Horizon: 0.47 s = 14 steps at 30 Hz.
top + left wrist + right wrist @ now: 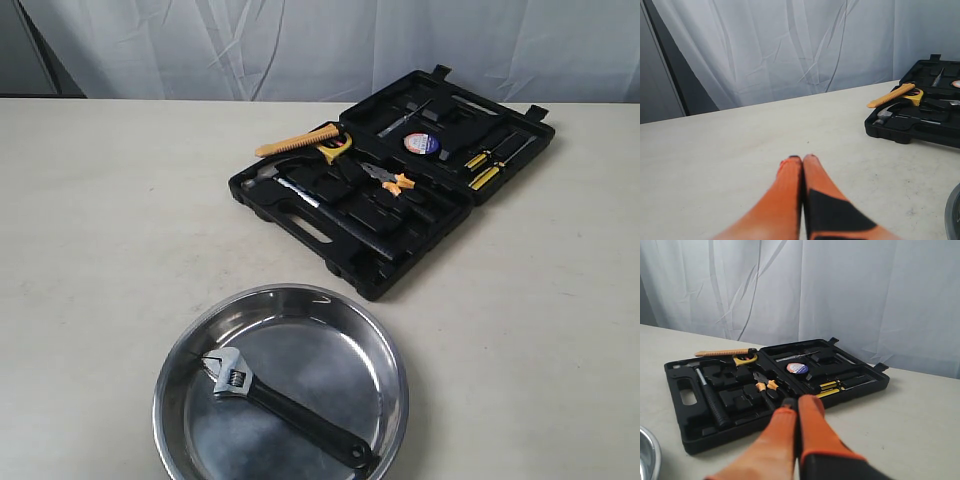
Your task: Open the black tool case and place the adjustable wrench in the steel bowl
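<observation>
The black tool case [300,215] lies open on the table, lid folded back flat, also seen in the left wrist view [900,132] and the right wrist view [687,432]. The adjustable wrench [270,400] lies inside the steel bowl [385,345] near the table's front, silver head to the left, black handle toward the right. A sliver of the bowl's rim [650,450] shows in the right wrist view. My left gripper [801,158] is shut and empty above bare table. My right gripper [799,402] is shut and empty, just short of the case. Neither arm shows in the exterior view.
Inside the case sit a hammer [290,190], orange-handled pliers [390,180], a yellow tape measure [335,148], a tape roll [421,143] and yellow-handled screwdrivers [487,168]. A tan-handled tool [295,142] sticks out past the case's left edge. A white curtain [330,45] backs the table.
</observation>
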Available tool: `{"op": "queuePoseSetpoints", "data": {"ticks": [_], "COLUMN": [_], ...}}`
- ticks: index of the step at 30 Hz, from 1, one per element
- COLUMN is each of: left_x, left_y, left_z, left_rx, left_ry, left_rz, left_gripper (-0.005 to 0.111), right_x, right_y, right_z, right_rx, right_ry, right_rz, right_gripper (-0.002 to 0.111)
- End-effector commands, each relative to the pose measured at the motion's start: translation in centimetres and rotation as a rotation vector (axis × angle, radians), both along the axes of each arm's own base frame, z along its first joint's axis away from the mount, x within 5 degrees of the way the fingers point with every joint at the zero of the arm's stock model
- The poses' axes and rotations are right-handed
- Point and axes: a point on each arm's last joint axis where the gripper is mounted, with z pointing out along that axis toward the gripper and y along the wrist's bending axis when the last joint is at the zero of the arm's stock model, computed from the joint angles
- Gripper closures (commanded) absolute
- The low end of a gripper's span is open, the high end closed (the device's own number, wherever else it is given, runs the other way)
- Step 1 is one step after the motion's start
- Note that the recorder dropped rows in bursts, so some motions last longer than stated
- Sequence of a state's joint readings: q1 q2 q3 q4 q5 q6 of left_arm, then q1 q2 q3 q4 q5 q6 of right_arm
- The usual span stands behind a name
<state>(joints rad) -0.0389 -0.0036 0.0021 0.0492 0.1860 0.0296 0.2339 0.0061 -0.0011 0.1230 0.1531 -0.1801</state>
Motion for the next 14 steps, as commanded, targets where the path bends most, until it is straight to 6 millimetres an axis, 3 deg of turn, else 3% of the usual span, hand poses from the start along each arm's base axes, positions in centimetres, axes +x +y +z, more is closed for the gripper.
{"op": "queuePoseSetpoints", "data": {"ticks": [1, 14], "left_x": [0.02, 0.02], "left_y": [-0.03, -0.03], "left_z": [0.10, 0.11], "left_rx": [-0.002, -0.002], "left_ry": [-0.004, -0.005], "left_rz": [-0.004, -0.004], "left_gripper": [0.106, 0.106], "right_x": [-0.03, -0.03], "right_y": [-0.04, -0.03], "right_z": [0.01, 0.01], "right_rx": [-0.004, 0.001], "right_ry": [-0.007, -0.006], "right_rz": [-0.005, -0.005], "right_gripper": [0.108, 0.108]}}
